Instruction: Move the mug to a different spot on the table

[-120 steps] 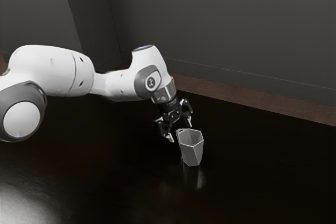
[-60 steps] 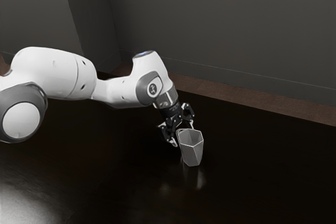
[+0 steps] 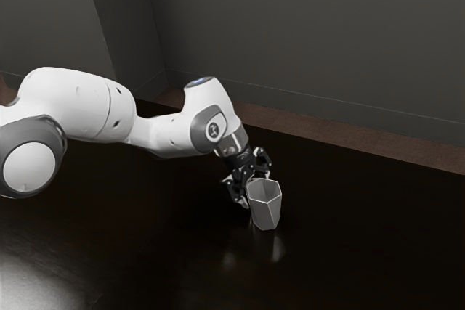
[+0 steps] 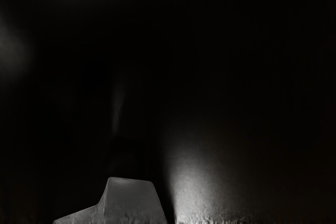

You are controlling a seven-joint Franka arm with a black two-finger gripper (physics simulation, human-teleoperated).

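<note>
Item: mug (image 3: 264, 208). Grey, faceted, no handle visible. Stands upright on the table (image 3: 131, 252), near its middle in the exterior view, open mouth up. In the wrist view the mug (image 4: 126, 204) appears as a pale angular shape just under the hand.

Item: gripper (image 3: 251, 187). Black, angled downward at the mug's rim, on the side toward the exterior view's left. Fingers spread apart; one lies low beside the mug's wall, the other near the rim behind. Contact with the mug cannot be judged for certain; it appears ungripped.

Item: arm (image 3: 109, 114). White, reaches in from the exterior view's left.

Item: table. Dark, glossy, faint reflection below the mug.

Item: wall (image 3: 327, 34). Dark grey, behind the table.
</note>
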